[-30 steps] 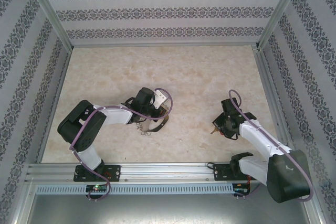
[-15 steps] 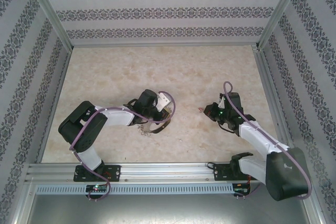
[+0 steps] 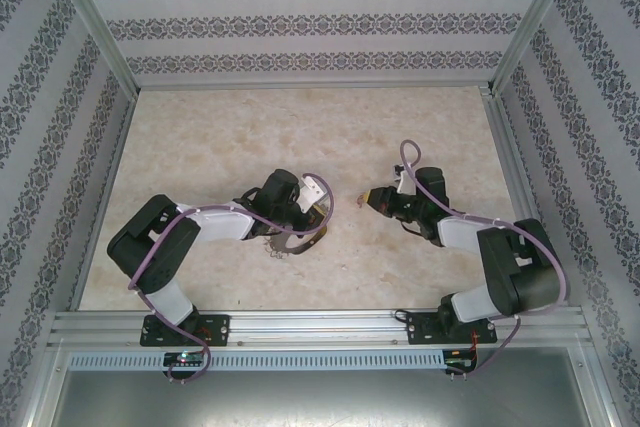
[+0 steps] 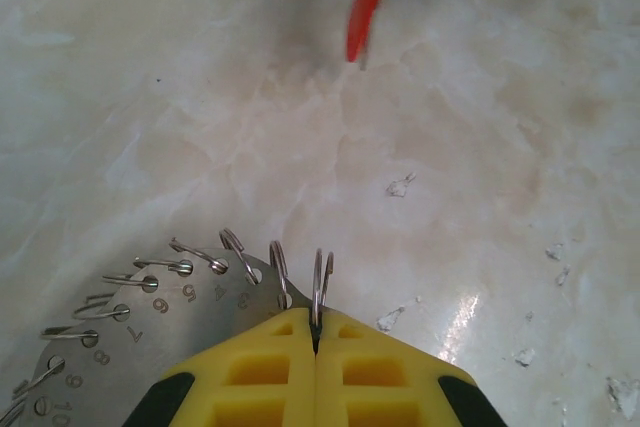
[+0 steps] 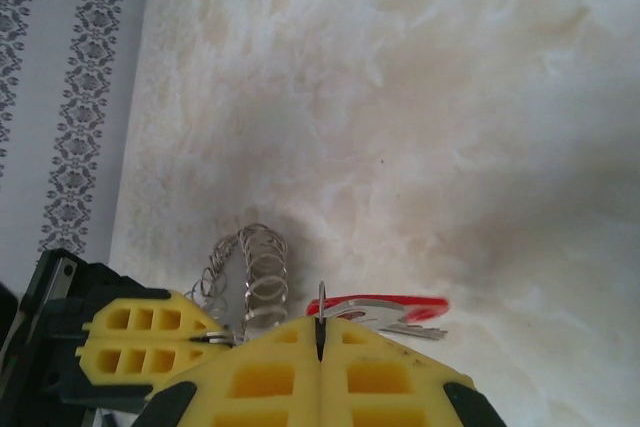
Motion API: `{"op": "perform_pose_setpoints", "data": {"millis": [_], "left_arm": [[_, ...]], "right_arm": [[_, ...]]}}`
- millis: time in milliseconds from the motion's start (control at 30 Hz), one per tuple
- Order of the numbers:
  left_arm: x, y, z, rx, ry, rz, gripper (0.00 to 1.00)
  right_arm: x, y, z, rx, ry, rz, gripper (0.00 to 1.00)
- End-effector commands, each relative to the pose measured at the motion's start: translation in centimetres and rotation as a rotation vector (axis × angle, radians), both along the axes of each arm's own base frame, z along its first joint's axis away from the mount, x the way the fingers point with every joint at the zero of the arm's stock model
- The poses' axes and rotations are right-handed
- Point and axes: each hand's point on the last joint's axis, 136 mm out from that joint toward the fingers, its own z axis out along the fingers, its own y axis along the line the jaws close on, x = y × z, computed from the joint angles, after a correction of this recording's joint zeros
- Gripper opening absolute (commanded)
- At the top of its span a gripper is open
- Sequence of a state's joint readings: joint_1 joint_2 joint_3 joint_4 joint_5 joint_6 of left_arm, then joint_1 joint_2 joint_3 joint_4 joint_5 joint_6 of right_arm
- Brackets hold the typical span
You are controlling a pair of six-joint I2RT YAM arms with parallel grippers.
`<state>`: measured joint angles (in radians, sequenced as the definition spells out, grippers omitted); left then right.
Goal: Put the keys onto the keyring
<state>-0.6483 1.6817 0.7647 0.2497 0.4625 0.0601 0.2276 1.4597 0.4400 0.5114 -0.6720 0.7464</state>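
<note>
The left gripper (image 4: 316, 332) is seen with its jaws pressed fully together, and one of the small split rings (image 4: 322, 275) on the rim of the keyring (image 4: 170, 325) is pinched upright in the seam between them. The keyring is held low over the table (image 3: 300, 127), near its middle, just ahead of the left arm's wrist. Its flat silver rim is stamped with numbers and is fringed with further split rings fanning out to the left of the fingertips.

The right gripper (image 5: 320, 332) is likewise closed tight. A thin metal loop is caught edge-on between its yellow fingertips. The key (image 5: 388, 305) is carried there, its red head lying flat just beyond the tips and to their right. From above, the right gripper is pointed leftward toward the left one, and the key is found at its tip, between the two grippers. The key is near the keyring but apart from it, and no contact between them is shown. In the left wrist view the red head is seen hanging at the top edge, well beyond the split rings.
</note>
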Motion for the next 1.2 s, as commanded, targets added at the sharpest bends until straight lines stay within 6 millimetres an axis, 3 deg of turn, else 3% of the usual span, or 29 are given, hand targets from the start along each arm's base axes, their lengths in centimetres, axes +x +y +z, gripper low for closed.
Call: {"op": "perform_pose_setpoints", "data": {"millis": [0, 200, 533, 833, 1000, 1167], "left_arm": [[-0.4, -1.1, 1.9, -0.042, -0.017, -0.044, 0.0], [-0.3, -1.4, 1.5, -0.036, 0.021, -0.045, 0.0], [-0.3, -1.8, 1.7, -0.07, 0.045, -0.028, 0.0], [-0.1, -1.5, 1.6, -0.062, 0.037, -0.013, 0.0], [0.0, -1.5, 1.6, -0.06, 0.032, -0.014, 0.0], [-0.1, -1.5, 1.5, -0.047, 0.029, -0.022, 0.0]], "right_arm": [[0.9, 2.4, 2.4, 0.064, -0.101, 0.02, 0.0], [0.4, 5.0, 2.8, 0.044, -0.151, 0.075, 0.0], [-0.6, 5.7, 1.2, 0.007, -0.144, 0.129, 0.0], [-2.6, 3.8, -0.7, -0.065, -0.086, 0.102, 0.0], [-4.3, 2.8, -0.5, -0.13, -0.074, 0.133, 0.0], [-5.7, 3.1, 0.4, -0.2, -0.101, 0.234, 0.0]]}}
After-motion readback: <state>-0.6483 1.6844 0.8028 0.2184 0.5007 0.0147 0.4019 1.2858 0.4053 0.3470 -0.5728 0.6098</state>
